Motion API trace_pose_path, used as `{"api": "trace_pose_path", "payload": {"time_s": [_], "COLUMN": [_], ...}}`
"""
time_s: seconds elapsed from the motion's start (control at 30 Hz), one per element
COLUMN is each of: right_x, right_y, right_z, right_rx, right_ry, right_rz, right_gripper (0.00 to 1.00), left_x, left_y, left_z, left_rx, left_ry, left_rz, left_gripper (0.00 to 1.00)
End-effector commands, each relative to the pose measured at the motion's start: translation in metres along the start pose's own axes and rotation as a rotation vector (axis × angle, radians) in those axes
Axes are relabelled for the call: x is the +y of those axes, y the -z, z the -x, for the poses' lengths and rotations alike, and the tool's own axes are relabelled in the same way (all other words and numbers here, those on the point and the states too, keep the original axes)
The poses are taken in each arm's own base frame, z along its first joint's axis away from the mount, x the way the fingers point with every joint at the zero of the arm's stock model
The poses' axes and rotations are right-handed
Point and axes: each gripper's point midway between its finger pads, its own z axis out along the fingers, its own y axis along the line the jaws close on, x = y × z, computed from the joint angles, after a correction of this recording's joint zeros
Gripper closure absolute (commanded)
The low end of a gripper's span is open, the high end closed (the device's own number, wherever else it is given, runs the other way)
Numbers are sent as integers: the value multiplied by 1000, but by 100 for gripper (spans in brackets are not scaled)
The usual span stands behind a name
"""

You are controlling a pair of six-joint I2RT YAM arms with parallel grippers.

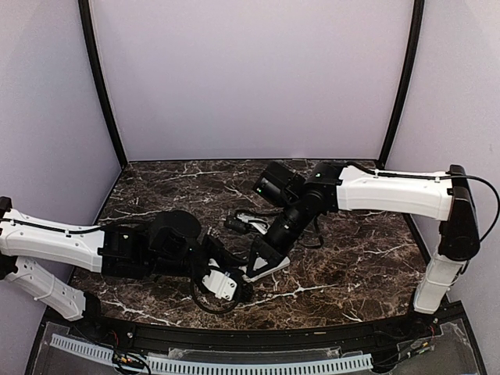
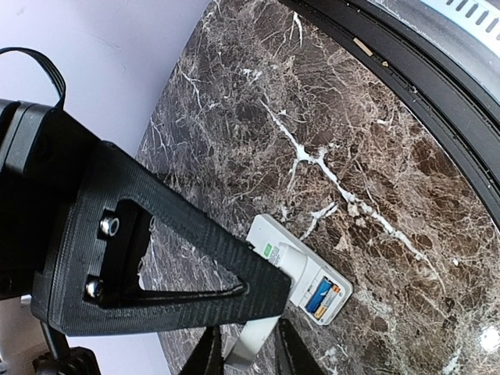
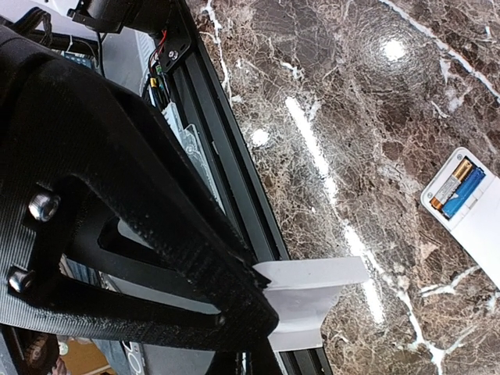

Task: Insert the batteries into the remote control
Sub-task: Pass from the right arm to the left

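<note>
The remote control [image 2: 266,230] lies back-up on the marble, its battery bay open. Two batteries sit side by side in the bay, one bluish [image 2: 317,294] and one tan [image 2: 329,301]. They show again in the right wrist view, bluish [image 3: 467,191] and tan [image 3: 447,187], in the remote [image 3: 475,226]. My left gripper [image 2: 262,328] hangs just over the remote's middle. A white strip runs between its dark fingers, and its rounded end rests on the remote; the grip is unclear. My right gripper [image 3: 301,312] is shut beside the remote, a white flared tip showing. In the top view both grippers, left [image 1: 230,287] and right [image 1: 262,269], crowd together.
The black front rail [image 2: 437,70] runs in front of the remote and also shows as the rail [image 3: 226,133] in the right wrist view. A small pale flat piece [image 1: 251,219] is part of the right gripper's camera mount. Purple walls close in the sides and back.
</note>
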Motion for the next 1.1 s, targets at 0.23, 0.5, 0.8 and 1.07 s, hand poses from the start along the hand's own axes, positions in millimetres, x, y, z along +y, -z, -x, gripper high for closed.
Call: {"api": "trace_pose_path", "payload": {"time_s": [0.23,0.5,0.8,1.07], "right_x": [11,9,15,35], "right_y": [-1,-2,22,106], "right_z": [13,13,21,50], "right_rx": [-24,-28,-99,-422], "right_ry": [50,41,81,296], "right_rz": [40,33,3,-145], "right_gripper": [100,100,89,60], "left_x": [-4,8,17,50], "left_y": [-5,-2,3,25], "left_z": [-2,-1,-4,16], "left_rx": [14,16,20,-145], "left_ry": [-15,11,133,473], "left_rz": [-31,31,97,237], "left_gripper": [85,100,100,100]}}
